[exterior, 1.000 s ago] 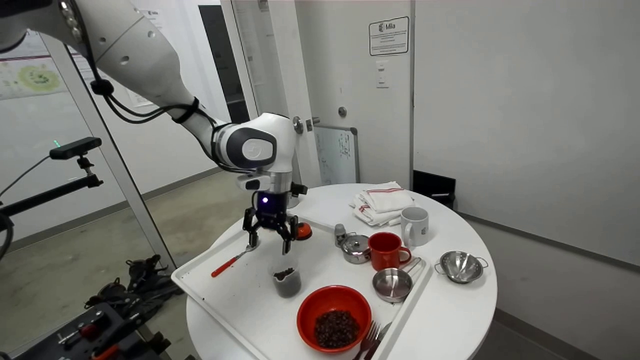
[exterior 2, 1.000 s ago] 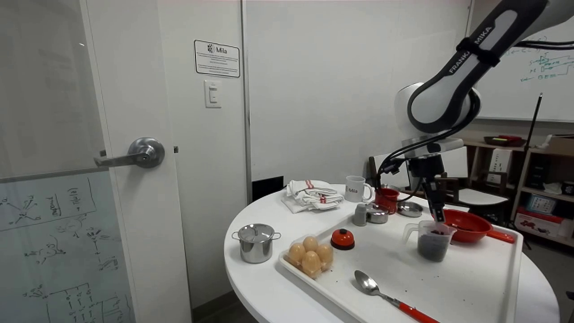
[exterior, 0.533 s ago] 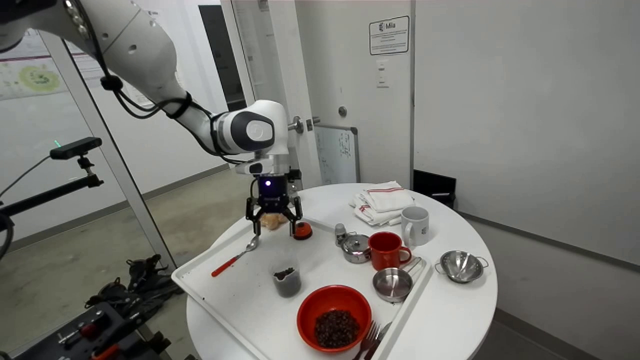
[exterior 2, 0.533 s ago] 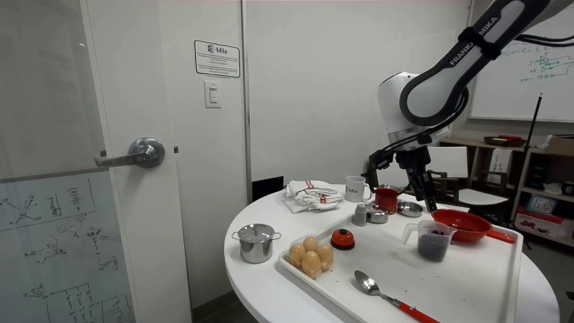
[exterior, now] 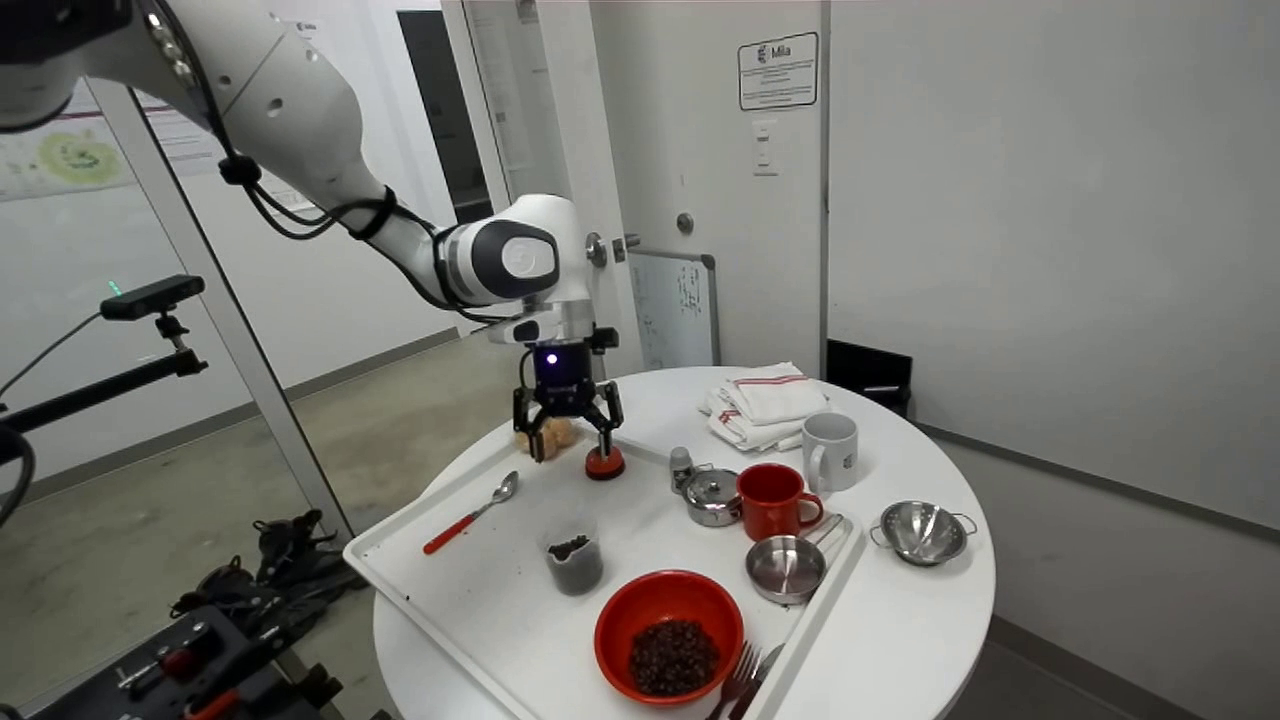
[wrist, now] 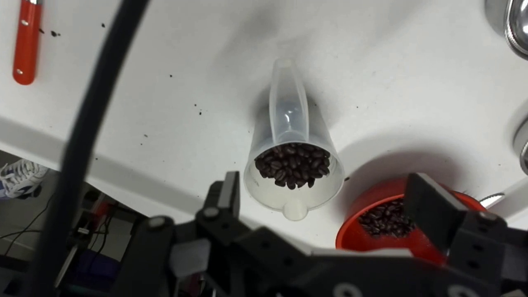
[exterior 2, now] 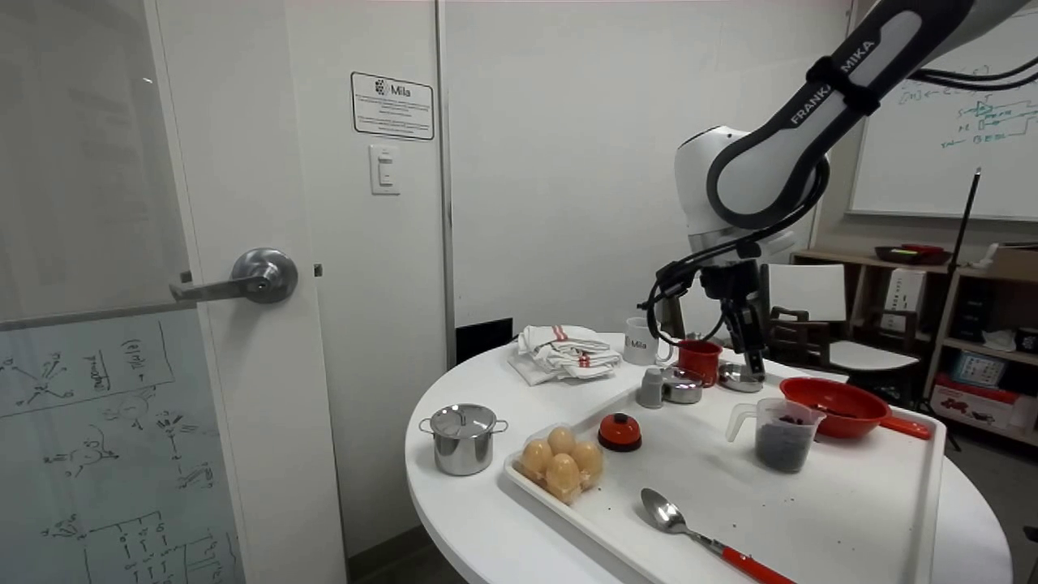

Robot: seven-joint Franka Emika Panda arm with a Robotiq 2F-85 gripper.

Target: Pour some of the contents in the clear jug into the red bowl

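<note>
The black two-finger gripper [exterior: 571,456] is hovering empty, jaws spread wide. The clear plastic jug [exterior 2: 783,442] is standing upright on the white tray [exterior: 470,600] beside the round red bowl [exterior: 650,598]. Dark beans [wrist: 293,163] are lying in both; pouring being likely still to come, be lowering to the jug and grasping it.

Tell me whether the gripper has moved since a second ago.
Yes. In an exterior view, the gripper has shifted up and to the right in the picture, judged against the jug, which stayed put.
</note>
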